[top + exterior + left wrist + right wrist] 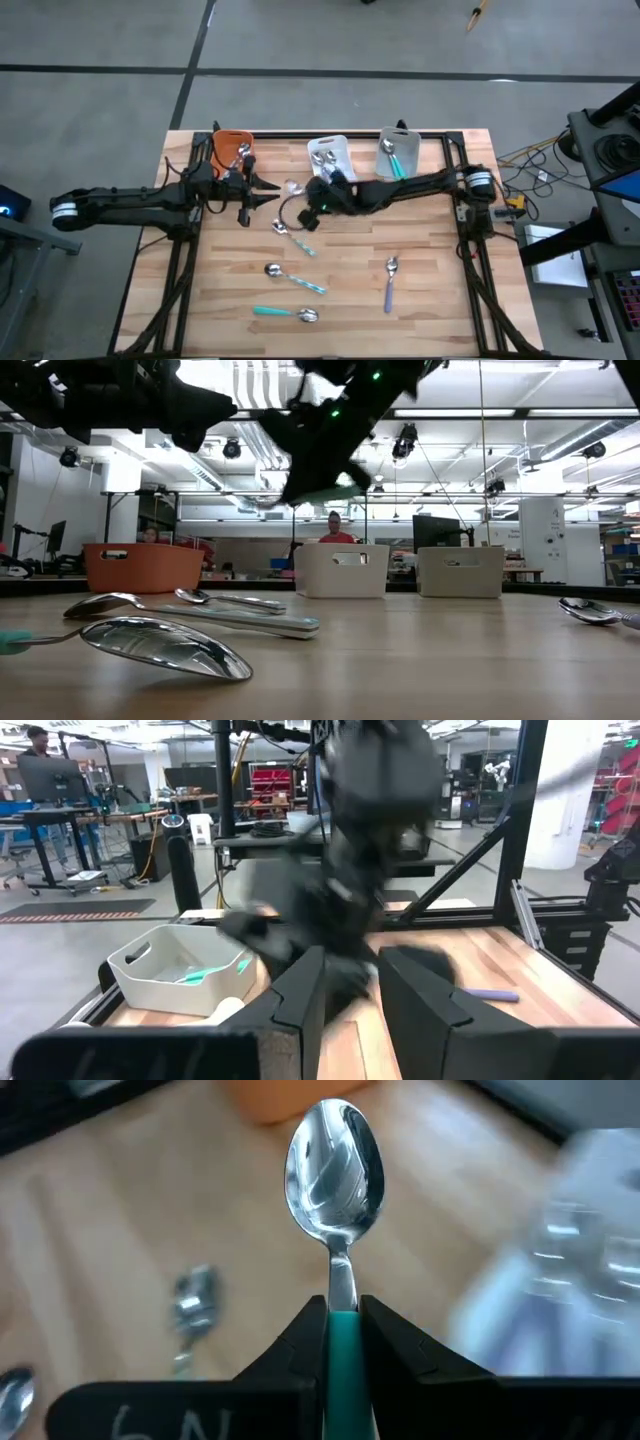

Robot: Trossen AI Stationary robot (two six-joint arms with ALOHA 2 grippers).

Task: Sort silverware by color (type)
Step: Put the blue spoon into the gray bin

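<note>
A teal-handled spoon was pinched by its handle in the right gripper, raised above the table's far-middle part; four more pieces of silverware lay nearer the front edge. The left gripper hovered beside the orange bin, fingers slightly parted, empty.

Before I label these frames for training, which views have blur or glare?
Left wrist view: the right arm ahead is smeared by motion blur. Right wrist view: the teal-handled spoon in the right gripper is sharp, with room lights mirrored in its bowl; the background is soft. Low view: the nearest spoon shows glare.
</note>
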